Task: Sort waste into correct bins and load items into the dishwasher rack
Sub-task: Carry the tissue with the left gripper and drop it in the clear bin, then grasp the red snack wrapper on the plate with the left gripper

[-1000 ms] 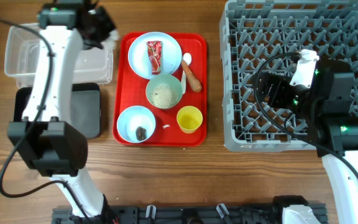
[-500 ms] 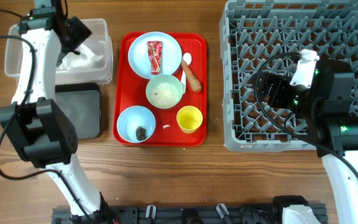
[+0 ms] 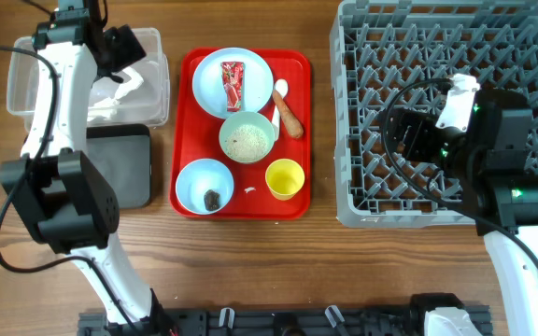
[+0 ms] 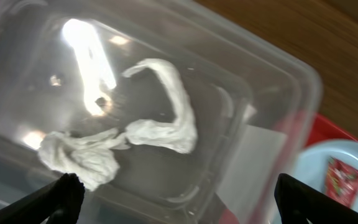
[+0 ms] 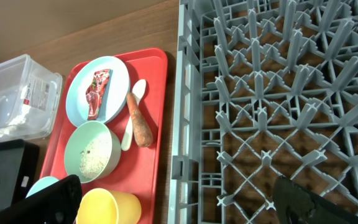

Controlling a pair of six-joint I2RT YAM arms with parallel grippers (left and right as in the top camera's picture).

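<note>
- Crate of grey pegged plastic (image 3: 437,56): nothing loaded; right gripper (image 5: 179,208) above it, jaws spread, empty.
- Clear plastic rectangular tub (image 3: 26,89): left gripper (image 4: 179,199) has just let go above it (jaws wide).
- Twisted white paper scrap (image 4: 160,134): newly inside the tub, sorted.

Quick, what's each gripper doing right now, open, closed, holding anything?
Left gripper: open, empty, above the clear tub, where white paper scraps lie.
Right gripper: open, empty, over the dishwasher rack.
</note>
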